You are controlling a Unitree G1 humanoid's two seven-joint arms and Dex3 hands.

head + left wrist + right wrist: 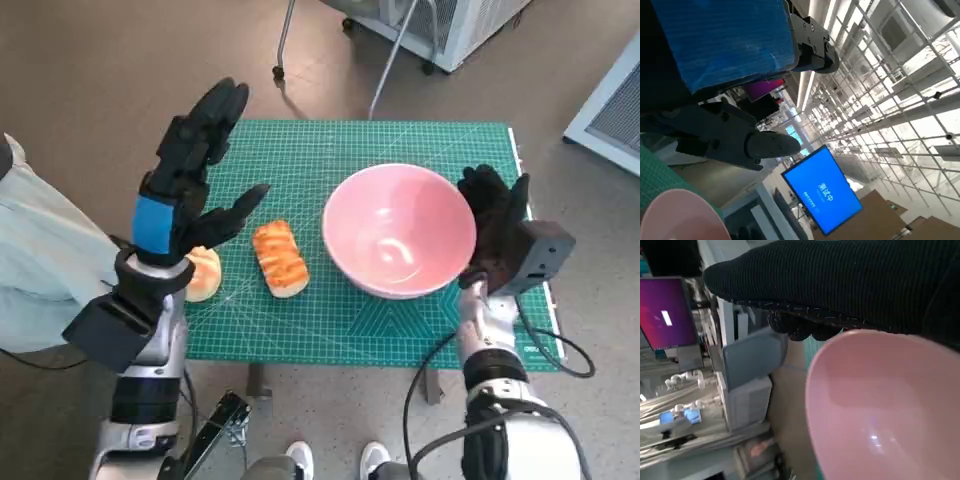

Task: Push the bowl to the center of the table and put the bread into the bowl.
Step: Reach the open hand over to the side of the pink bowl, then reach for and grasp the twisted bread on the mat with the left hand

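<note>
Green cutting mat (420,140) spread beneath left hand (190,190) and right hand (497,225). Person in pale clothing (40,260) just outboard of left hand. White shoes (300,457) on floor, nearer than both hands. White cabinet (450,25) well beyond right hand. Lit blue screen (822,195) far past left hand's fingers.

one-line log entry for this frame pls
stage: pushing bowl | right hand: against rim of pink bowl | left hand: raised, open, empty | bread: on green mat, left of bowl, not in it
</note>
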